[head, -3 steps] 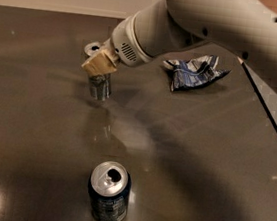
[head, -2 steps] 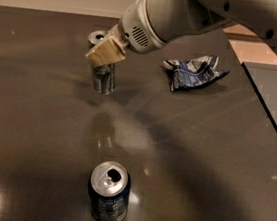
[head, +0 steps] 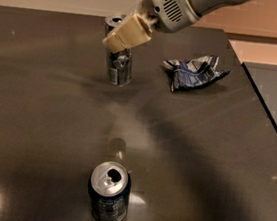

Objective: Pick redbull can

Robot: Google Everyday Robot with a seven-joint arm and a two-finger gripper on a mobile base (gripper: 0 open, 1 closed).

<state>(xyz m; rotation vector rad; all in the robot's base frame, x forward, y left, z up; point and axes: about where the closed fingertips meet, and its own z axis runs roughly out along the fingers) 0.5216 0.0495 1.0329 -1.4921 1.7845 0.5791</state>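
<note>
Pincer (head: 118, 38) at redbull can (head: 118, 67).
My pincer covers the can's upper part; it is shut, holding the can. The blue can (head: 109, 199) stands well apart on the surface (head: 39, 95).

Robot test kitchenette: dark counter (head: 36, 120), jaws at top of redbull can (head: 118, 69)

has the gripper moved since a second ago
Yes. The gripper, shut on the redbull can, has moved up and right in view, toward the crumpled wrapper, which lies where it was.
</note>
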